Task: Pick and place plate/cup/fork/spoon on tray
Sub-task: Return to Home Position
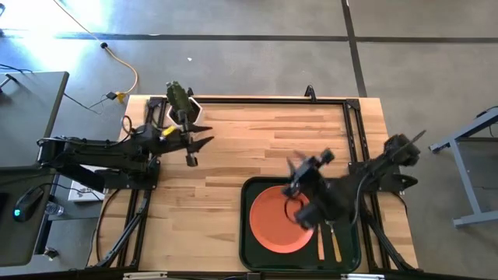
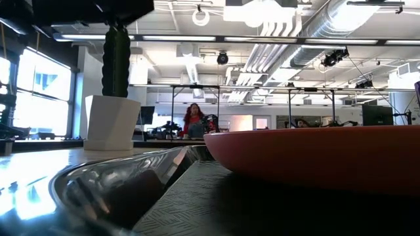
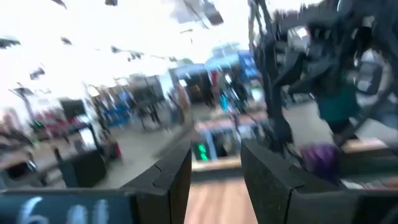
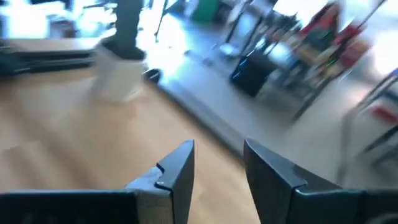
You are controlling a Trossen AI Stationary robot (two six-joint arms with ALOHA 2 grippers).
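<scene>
Plate, fork and spoon lie in the tray; judged step: cup placement, though from above the cup hides under the right gripper. Right fingers part, nothing between them; arm stretched over the tray. Left gripper open, empty, near the cactus pot. Next: confirm the cup stands free.

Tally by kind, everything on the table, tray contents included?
Tray: 1
Plate: 1
Tan-handled utensils: 2, on the tray; which is fork and which is spoon is too small to tell
Purple cup: 1, by the right arm
Potted cactus: 1
Total: 6
</scene>
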